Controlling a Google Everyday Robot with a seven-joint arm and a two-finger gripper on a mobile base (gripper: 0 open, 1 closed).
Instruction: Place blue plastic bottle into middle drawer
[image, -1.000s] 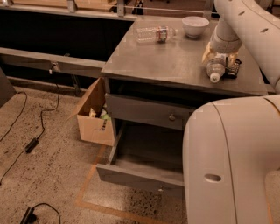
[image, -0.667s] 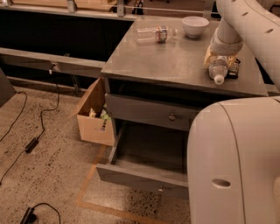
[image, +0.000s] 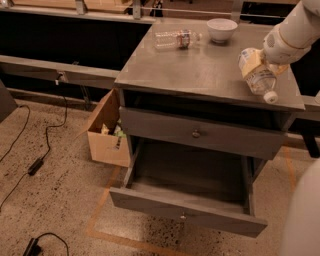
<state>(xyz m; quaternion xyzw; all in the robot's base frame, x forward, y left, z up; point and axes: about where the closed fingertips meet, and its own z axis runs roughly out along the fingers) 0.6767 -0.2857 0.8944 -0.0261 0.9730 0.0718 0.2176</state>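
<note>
The blue plastic bottle (image: 256, 75) is stubby and clear with a pale label. It hangs tilted over the front right of the cabinet top, white cap (image: 270, 97) pointing down and to the right. My gripper (image: 261, 56) is shut on its upper end, at the tip of the white arm (image: 292, 31) that comes in from the top right. The middle drawer (image: 186, 214) is the lowest grey drawer. It is pulled wide open below and left of the bottle, and its inside (image: 190, 172) is bare.
The drawer above (image: 196, 133) is out a little, with a round knob. A slim bottle with a reddish label (image: 175, 39) lies at the back of the grey top (image: 200, 70), next to a white bowl (image: 221, 29). A cardboard box (image: 106, 134) and cables (image: 37, 165) are on the floor at left.
The bottle in my gripper has shifted a little toward the front right edge of the top. My white body, which filled the lower right, has mostly left the view.
</note>
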